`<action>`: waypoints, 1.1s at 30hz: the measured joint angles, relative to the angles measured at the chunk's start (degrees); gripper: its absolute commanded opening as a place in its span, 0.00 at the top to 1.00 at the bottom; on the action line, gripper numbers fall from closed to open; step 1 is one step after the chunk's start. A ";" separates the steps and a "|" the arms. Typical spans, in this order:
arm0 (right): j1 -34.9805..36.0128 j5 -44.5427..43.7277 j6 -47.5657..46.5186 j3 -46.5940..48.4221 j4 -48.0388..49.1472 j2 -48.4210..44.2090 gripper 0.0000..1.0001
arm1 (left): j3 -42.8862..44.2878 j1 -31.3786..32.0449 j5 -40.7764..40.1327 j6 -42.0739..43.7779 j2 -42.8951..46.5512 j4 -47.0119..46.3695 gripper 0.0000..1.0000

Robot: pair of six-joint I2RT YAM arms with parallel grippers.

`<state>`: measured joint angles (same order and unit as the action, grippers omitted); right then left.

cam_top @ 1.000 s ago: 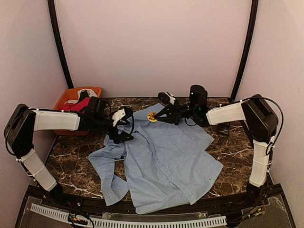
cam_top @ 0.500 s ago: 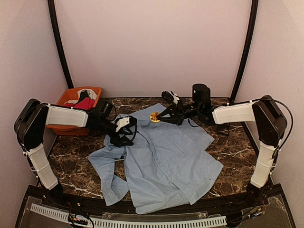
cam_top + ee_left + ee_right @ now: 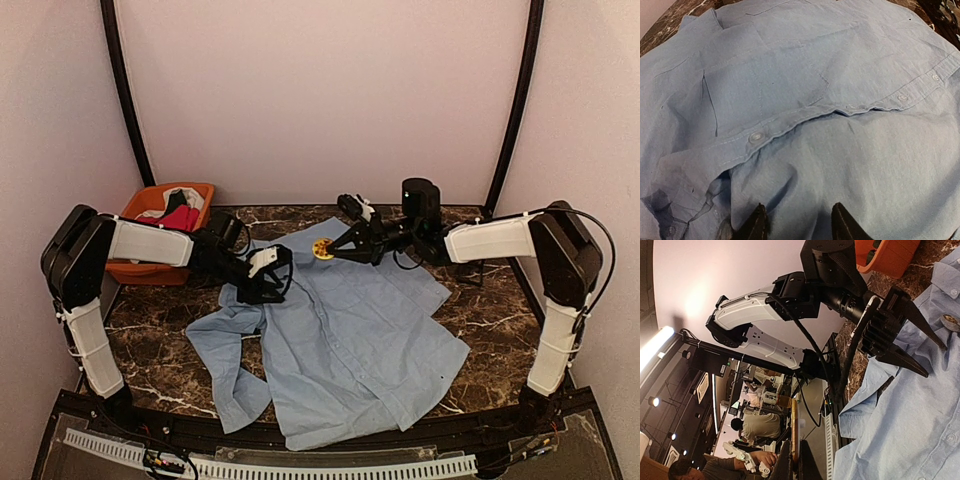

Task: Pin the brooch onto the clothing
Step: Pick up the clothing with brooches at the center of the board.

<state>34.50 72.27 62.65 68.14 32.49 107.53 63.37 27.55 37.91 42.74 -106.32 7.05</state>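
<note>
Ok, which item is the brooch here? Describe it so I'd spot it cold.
On the dark marble table lies a light blue shirt, spread open. At its far edge the right gripper holds the brooch: a small round yellow disc, the only yellow thing against the blue cloth.

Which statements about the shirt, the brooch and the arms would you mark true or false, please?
1. The yellow brooch sits in the right jaws, near the collar. True.
2. The blue shirt hangs from a hanger. False: it lies spread on the marble table.
3. The left jaws stand open at the shirt. True.
4. The orange bin is empty. False: it holds red, white and black garments.
</note>
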 measured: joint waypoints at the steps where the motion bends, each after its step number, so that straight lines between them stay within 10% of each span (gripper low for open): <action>1: 0.00 0.00 0.02 0.00 0.07 0.17 1.00 | 0.00 0.00 0.00 -0.17 -0.07 -0.07 0.65; 5: 0.00 -0.07 0.72 0.00 0.74 0.68 1.00 | 0.11 0.00 0.09 -0.68 -0.15 -0.26 0.74; 17: 0.00 0.00 2.64 -0.02 3.32 0.92 1.00 | 1.38 0.00 -0.90 -2.05 -1.36 -1.01 0.60; 33: -0.02 0.13 3.04 -0.02 3.96 0.92 1.00 | 4.00 0.07 -2.05 -3.34 -3.34 -0.26 0.99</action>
<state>34.48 72.40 65.69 68.12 36.45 108.44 67.37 27.62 35.86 39.40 -109.67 6.79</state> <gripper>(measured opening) 0.011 0.025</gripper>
